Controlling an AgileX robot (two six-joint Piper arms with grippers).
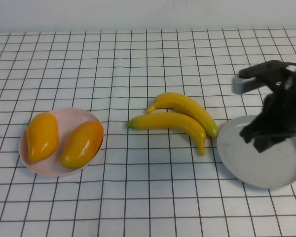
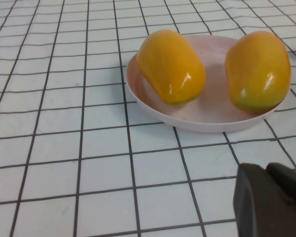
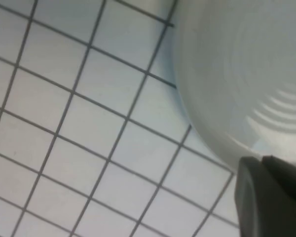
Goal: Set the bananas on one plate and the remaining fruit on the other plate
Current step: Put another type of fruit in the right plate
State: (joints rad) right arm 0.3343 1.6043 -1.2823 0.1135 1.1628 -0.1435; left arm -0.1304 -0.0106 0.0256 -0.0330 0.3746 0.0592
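Two bananas (image 1: 173, 121) (image 1: 188, 105) lie side by side on the table's middle, between the plates. The other fruit, two orange-yellow ovals (image 1: 42, 136) (image 1: 83, 143), rests on the pink plate (image 1: 62, 122) at the left. In the left wrist view both fruits (image 2: 171, 66) (image 2: 259, 69) sit in that pink plate (image 2: 207, 116). My left gripper (image 2: 266, 169) is shut and holds nothing, a little short of it. The grey plate (image 1: 266, 168) at the right holds no fruit. My right gripper (image 1: 251, 138) hangs over its left part, shut and holding nothing; its tips (image 3: 260, 161) are well above the grey plate.
A white gridded cloth (image 1: 148, 197) covers the table. The right arm (image 1: 281, 94) stands above the grey plate's far side. Bare cloth lies in front of the bananas and behind them.
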